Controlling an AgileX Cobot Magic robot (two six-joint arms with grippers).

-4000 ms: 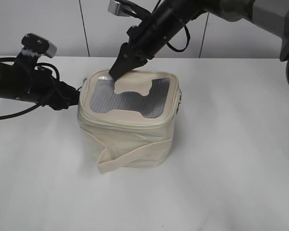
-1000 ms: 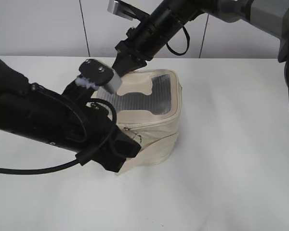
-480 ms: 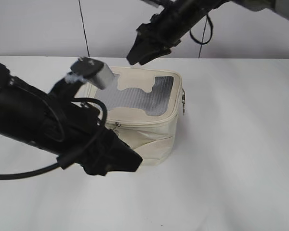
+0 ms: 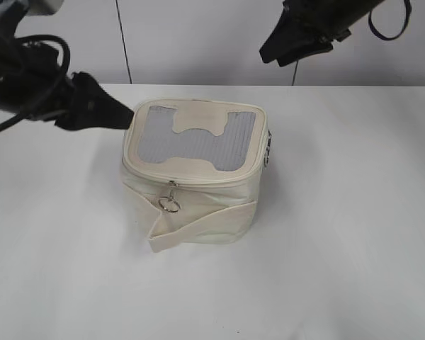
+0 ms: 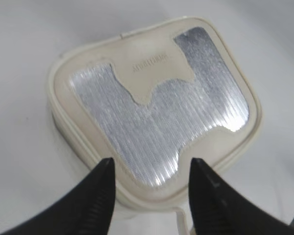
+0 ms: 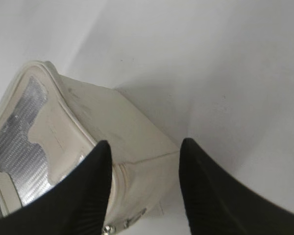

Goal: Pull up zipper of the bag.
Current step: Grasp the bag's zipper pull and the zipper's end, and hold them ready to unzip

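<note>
The cream bag [image 4: 198, 205] stands upright on the white table, with its grey mesh top panel [image 4: 191, 142] facing up. The zipper [image 4: 198, 178] runs round the rim. A silver ring pull [image 4: 171, 204] hangs at the front and another pull [image 4: 268, 149] sits at the right side. My left gripper [image 4: 124, 113] is open and empty, at the bag's upper left; in the left wrist view [image 5: 152, 164] it hovers above the bag [image 5: 152, 112]. My right gripper [image 4: 269, 55] is open and empty, high at the back right; in the right wrist view [image 6: 144, 147] it looks down on the bag [image 6: 103, 132].
The white table [image 4: 340, 234] stretches all round the bag. A white wall with dark vertical seams [image 4: 125, 42] stands behind it. The loose end of the cream strap band [image 4: 163, 237] sticks out at the bag's lower front.
My left arm has drawn back from the bag's front to the upper left. My right gripper has lifted away to the upper right. The front ring pull now shows and the bag stands square.
</note>
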